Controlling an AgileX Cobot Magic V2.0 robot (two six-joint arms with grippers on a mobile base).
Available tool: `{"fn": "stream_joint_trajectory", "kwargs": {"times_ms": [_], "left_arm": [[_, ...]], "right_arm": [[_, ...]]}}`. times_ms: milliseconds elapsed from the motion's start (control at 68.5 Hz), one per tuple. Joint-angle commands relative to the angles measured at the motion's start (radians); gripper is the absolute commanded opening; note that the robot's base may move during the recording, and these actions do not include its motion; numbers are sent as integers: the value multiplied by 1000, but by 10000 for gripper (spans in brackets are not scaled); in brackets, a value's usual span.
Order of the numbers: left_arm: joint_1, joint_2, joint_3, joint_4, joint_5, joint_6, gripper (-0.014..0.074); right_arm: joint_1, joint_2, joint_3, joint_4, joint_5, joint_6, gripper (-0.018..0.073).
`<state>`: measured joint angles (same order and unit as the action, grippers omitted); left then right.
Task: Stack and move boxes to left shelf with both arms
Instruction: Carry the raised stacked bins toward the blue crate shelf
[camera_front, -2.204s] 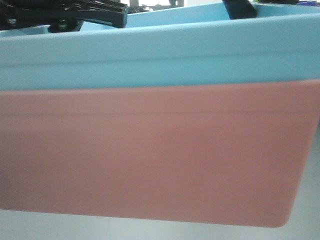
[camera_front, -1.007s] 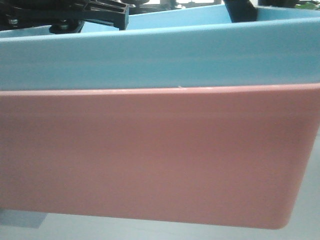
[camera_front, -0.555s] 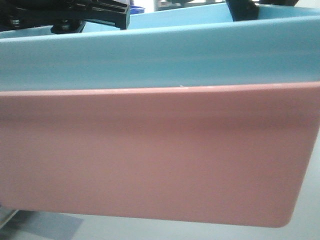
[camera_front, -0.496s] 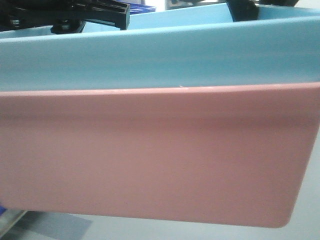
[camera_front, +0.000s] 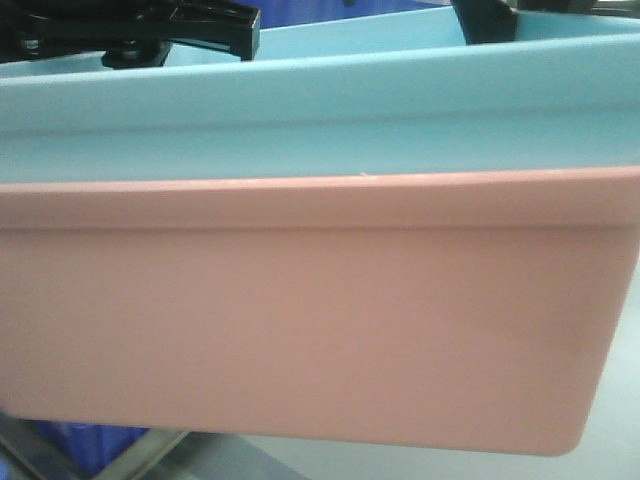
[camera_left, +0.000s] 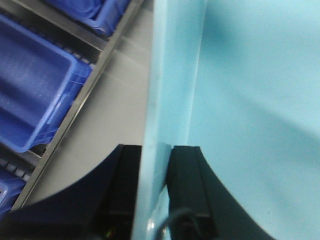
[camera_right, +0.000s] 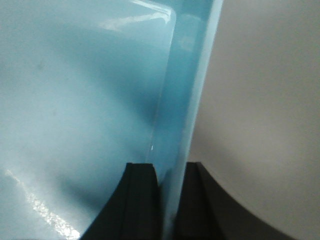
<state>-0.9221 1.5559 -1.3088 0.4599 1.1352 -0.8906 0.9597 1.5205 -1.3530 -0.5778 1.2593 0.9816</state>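
Left tool (camera_left: 156, 162) and right tool (camera_right: 170, 172) pinch the blue bin (camera_front: 320, 110), nested in the pink bin (camera_front: 300, 310). A crate (camera_left: 35, 90) and shelf rail (camera_left: 80, 102) newly appear below.

Left tool (camera_left: 156, 155), right tool (camera_right: 167, 170): matte black curved fingers (camera_left: 187, 190); perhaps thin cable (camera_left: 172, 220).

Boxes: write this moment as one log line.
stack: blue box nested in pink box | left gripper: shut on blue box wall | right gripper: shut on blue box wall

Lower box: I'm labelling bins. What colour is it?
The lower box is salmon pink, clearest in the exterior front-facing view; the light blue box nests inside.
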Motion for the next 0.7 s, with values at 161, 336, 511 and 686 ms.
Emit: {"fn": "stream_joint_trajectory", "kwargs": {"times_ms": [161,336,511,686], "left_arm": [[-36,-33,-56,-26,-224,2,-12],[-36,-33,-56,-26,-225,2,-12],[-36,-33,-56,-26,-228,2,-12],[-36,-33,-56,-35,-224,2,-12]], "right_arm": [[34,-40,-55,43,18,-14,57],[34,-40,-55,43,18,-14,57],[34,-40,-55,43,18,-14,57],[34,-40,-55,43,18,-14,57]]}}
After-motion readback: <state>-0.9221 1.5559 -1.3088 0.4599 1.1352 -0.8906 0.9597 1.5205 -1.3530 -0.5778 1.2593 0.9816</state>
